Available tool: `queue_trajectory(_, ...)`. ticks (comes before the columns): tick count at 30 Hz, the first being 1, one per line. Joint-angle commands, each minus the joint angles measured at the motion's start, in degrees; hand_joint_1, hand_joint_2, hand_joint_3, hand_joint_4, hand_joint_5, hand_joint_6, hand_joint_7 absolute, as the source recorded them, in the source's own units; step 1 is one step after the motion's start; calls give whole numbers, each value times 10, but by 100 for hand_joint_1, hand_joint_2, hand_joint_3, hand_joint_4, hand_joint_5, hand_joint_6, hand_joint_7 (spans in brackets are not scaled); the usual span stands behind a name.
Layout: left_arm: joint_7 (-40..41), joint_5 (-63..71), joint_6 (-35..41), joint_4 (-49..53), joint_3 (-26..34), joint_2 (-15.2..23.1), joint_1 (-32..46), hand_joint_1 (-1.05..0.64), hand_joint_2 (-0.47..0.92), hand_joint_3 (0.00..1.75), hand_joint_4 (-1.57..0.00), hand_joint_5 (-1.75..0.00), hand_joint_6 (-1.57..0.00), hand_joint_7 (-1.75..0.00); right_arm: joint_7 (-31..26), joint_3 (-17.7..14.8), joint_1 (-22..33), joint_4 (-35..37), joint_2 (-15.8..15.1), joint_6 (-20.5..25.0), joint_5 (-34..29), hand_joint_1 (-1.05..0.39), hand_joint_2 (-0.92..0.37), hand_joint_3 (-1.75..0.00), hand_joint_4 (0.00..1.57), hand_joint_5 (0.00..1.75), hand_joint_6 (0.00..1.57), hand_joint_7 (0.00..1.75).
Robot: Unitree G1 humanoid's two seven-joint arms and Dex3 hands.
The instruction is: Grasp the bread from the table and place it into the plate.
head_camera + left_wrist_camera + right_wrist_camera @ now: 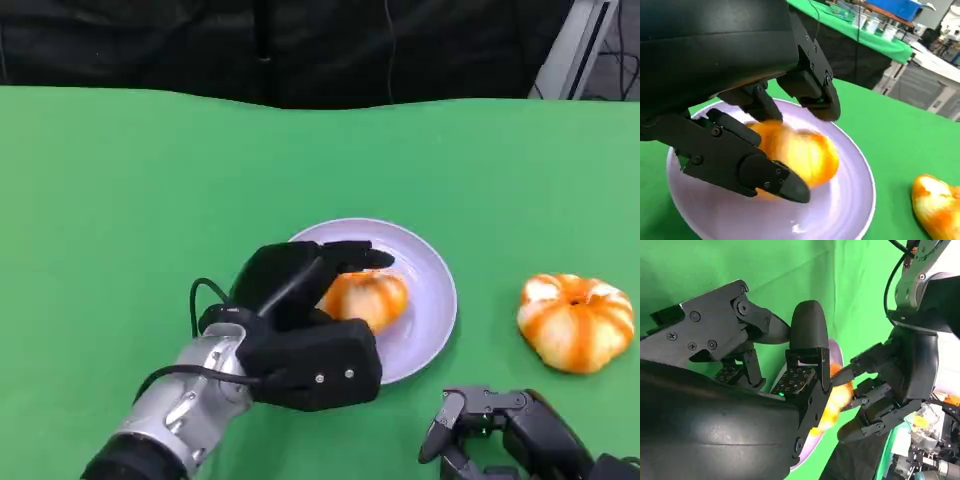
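Observation:
An orange-and-white bread (372, 297) lies in the lavender plate (428, 290) at the table's middle. My left hand (300, 320) hovers over the plate's near left side, fingers spread around the bread. In the left wrist view the bread (800, 155) looks blurred on the plate (840, 210), between the thumb and the fingers (810, 90), and no firm grip shows. A second bread (577, 320) sits on the table to the right of the plate. My right hand (505, 430) rests low at the front right, holding nothing.
The green table (130, 220) stretches wide to the left and behind the plate, ending at a dark curtain. The second bread (935, 210) lies well apart from the plate's rim. The right wrist view shows my left hand (895, 385) over the bread (832, 402).

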Motion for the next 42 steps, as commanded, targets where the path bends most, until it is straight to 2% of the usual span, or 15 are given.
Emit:
queue_trajectory(1,-39,-26,-12,3,9,13,-15,-74,92,31,-56,0,-51,0,-8,-3,1,-2,-2,0,0,-15,-62,-95,82,146,86,115)
queue_trajectory(5,-91,-55,-9,-14,18,20,-12,-86,92,53,-42,0,-39,0,-16,-1,2,-1,-3,-1,-6,-15,-63,-96,81,147,86,114)
queue_trajectory(14,-133,-126,-34,-33,52,17,7,-96,92,76,-28,0,-28,0,-19,0,4,-6,-4,3,-7,-14,-65,-91,82,147,86,113)
queue_trajectory(20,-150,-222,-75,-32,103,-15,34,-90,92,73,-27,0,-26,0,-19,1,2,-2,-4,1,-6,-12,-67,-88,82,147,86,112)
queue_trajectory(27,-188,-326,-74,-65,156,-50,72,-85,92,68,-25,0,-26,0,-19,1,0,2,-3,-2,-5,-12,-69,-86,82,147,87,112)
queue_trajectory(37,-261,-453,-66,-148,222,-61,152,-82,92,66,-35,-4,-30,-2,-9,0,-1,7,-3,-1,3,-12,-68,-87,83,144,86,112)
queue_trajectory(42,-274,-469,-65,-166,234,-66,171,-81,92,64,-40,-5,-33,-2,-6,-2,-1,8,-3,-1,4,-12,-67,-87,83,145,86,111)
